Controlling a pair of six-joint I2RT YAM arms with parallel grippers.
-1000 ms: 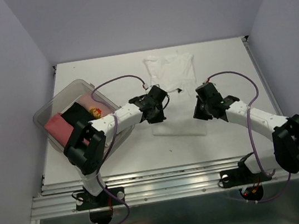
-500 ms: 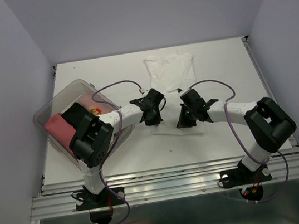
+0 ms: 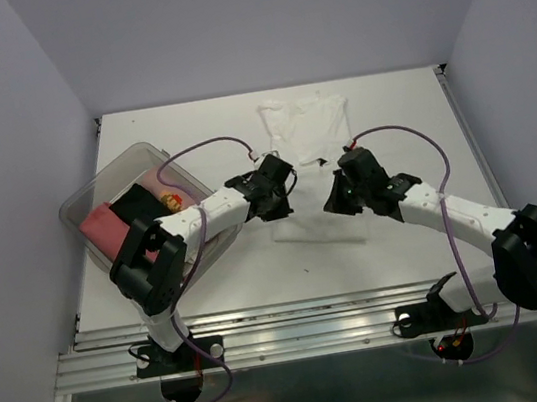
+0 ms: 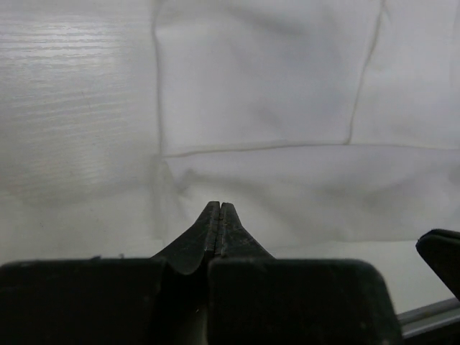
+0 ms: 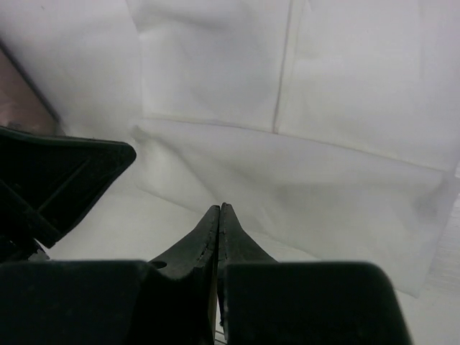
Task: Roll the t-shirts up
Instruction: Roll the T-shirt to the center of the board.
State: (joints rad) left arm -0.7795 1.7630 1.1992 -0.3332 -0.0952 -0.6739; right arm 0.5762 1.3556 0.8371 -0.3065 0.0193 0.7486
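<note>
Currently poised low over the near part of the white t-shirt [image 3: 306,127], itself spread flat from the middle of the tabletop [image 3: 407,110] toward the far edge; left gripper [image 4: 219,210] pressed together, tips just short of a cloth fold; right gripper [image 5: 219,212] likewise pressed together over the cloth; salmon-pink t-shirt [image 3: 101,231] and black t-shirt [image 3: 132,201] bunched inside the clear tub [image 3: 103,173] by the left edge.

High overview; wrist cameras close above t-shirt [image 4: 273,93]

T-shirt [image 3: 306,130] spread on table [image 3: 188,132], tub [image 3: 75,202] to its left (more shirts [image 3: 103,229] inside)
</note>
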